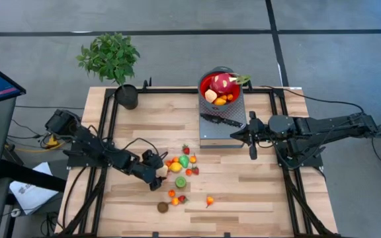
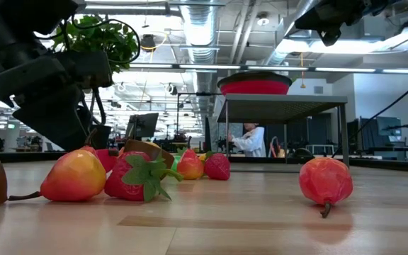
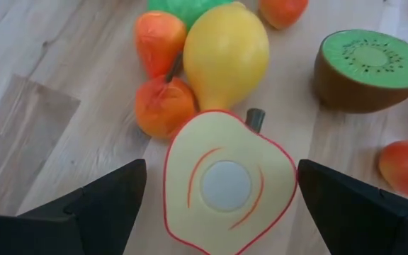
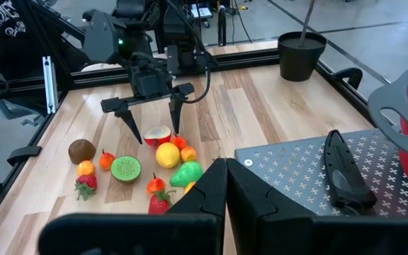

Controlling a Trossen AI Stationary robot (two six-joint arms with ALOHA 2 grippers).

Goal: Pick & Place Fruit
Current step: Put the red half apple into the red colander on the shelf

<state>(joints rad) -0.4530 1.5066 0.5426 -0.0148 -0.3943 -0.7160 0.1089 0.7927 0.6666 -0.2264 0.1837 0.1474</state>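
The left gripper (image 1: 157,176) is down at the table among the loose fruit, fingers (image 3: 112,195) spread wide to either side of a halved apple (image 3: 229,180) lying cut face up. The fingers stand just beside the half on each flank; contact cannot be confirmed.

Beyond the apple half lies a yellow lemon (image 3: 225,53), touching or nearly touching it, with two small orange-red fruits (image 3: 163,106) alongside. A halved kiwi (image 3: 370,67) sits near, green face up. A green pear (image 4: 186,173) and strawberries (image 4: 160,203) lie in the same cluster. A brown whole kiwi (image 1: 163,207) rests at the cluster's near edge, and one red-orange fruit (image 1: 210,200) lies apart from the rest.

The right gripper (image 1: 252,143) hangs above the table beside the grey perforated platform (image 1: 222,135), its fingers (image 4: 211,191) pressed together and holding nothing. A black-handled knife (image 1: 221,120) lies on the platform. The red bowl (image 1: 207,82) stands at the platform's far end and contains the dragon fruit (image 1: 222,82) and some smaller fruit pieces (image 1: 218,99).

A potted plant (image 1: 114,63) stands at the table's far left corner. A person (image 2: 248,139) shows in the room behind.
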